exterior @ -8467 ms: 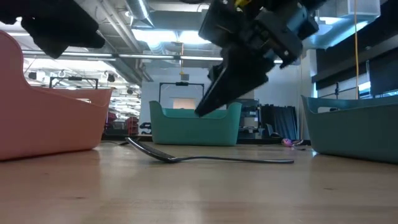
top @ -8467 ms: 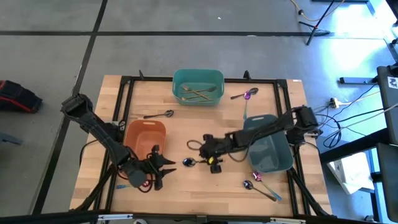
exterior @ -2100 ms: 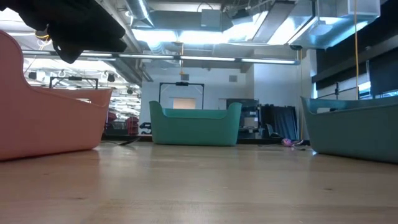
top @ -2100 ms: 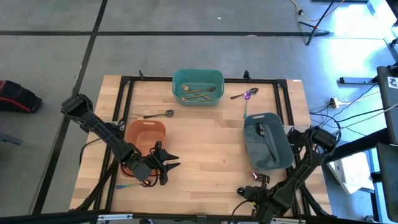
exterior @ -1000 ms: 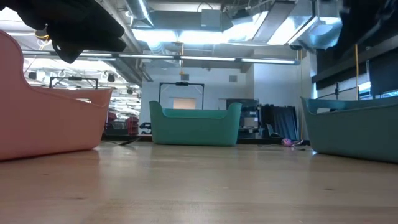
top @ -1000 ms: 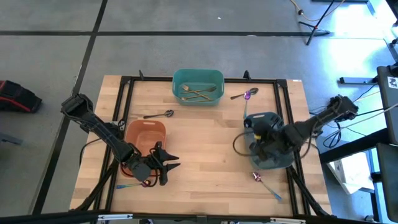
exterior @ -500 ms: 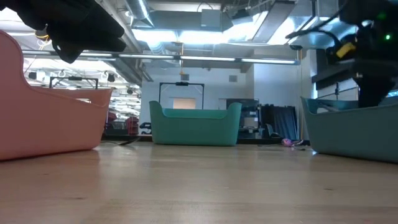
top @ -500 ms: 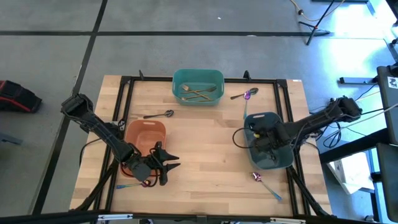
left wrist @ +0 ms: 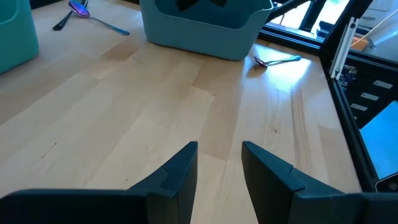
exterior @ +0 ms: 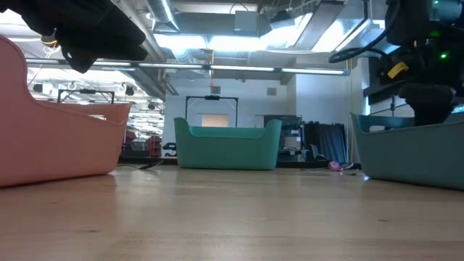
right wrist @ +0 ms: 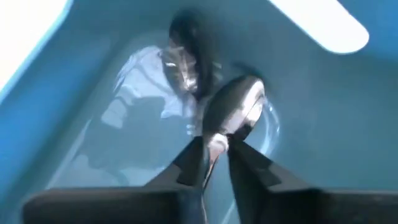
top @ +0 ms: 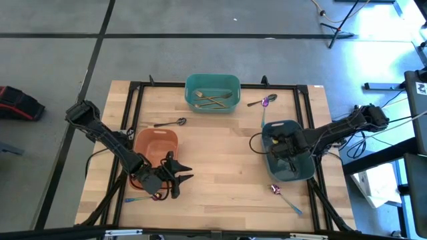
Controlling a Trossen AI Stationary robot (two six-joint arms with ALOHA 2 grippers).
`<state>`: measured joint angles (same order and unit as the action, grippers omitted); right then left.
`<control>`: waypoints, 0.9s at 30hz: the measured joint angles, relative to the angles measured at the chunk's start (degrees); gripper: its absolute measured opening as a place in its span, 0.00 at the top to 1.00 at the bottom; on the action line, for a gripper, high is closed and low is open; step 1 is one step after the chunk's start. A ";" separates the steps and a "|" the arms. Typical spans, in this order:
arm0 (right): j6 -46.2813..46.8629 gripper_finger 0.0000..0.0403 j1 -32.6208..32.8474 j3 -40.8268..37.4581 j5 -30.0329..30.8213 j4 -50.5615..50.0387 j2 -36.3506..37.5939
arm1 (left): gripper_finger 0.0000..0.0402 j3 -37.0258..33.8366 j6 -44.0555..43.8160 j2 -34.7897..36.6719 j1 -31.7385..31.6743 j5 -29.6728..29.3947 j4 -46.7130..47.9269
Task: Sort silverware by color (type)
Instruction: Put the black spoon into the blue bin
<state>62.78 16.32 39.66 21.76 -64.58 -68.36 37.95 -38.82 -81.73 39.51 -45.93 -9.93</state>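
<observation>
The wooden desk (top: 220, 153) has a broad bare stretch through its middle, between the orange bin (top: 155, 148) at 8 o'clock and the grey-blue bin (top: 288, 151) at 3 o'clock. The teal bin (top: 212, 92) sits near the 12 o'clock edge and holds gold pieces (top: 212, 100).

The right claw (top: 288, 148) is down inside the grey-blue bin; in its wrist view a dark spoon (right wrist: 231, 115) sits between its fingers (right wrist: 189, 162), which stand slightly parted around the handle, so I cannot tell whether they grip it. Two seconds ago this arm was at the desk's 5 o'clock edge; it has since swung over the bin.

The left claw (top: 175, 175) waits open at 7 o'clock, beside the orange bin, unmoved.

Loose on the desk: a dark spoon (top: 172, 123) at 10 o'clock, a purple spoon (top: 263, 102) at 1 o'clock, a purple piece (top: 283, 198) at 5 o'clock, and another piece (top: 141, 198) near the 7 o'clock edge.
</observation>
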 joint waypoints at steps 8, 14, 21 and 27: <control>-0.10 0.63 0.20 5.43 2.23 -8.13 0.00 | 0.70 0.00 1.64 0.00 -0.01 0.00 -0.01; -6.36 0.60 0.22 11.32 9.95 -2.26 0.00 | 0.70 0.00 5.23 0.00 -1.07 0.07 -0.01; -23.11 0.60 0.22 11.50 20.94 16.70 -0.51 | 0.70 0.08 11.98 0.00 -5.00 0.17 -0.40; -37.08 0.60 0.20 10.08 24.33 32.38 -2.92 | 0.70 4.36 21.71 0.00 -10.40 2.95 0.83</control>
<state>25.70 16.51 49.74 46.09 -32.19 -71.28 42.32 -17.10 -81.73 29.11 -42.99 -9.11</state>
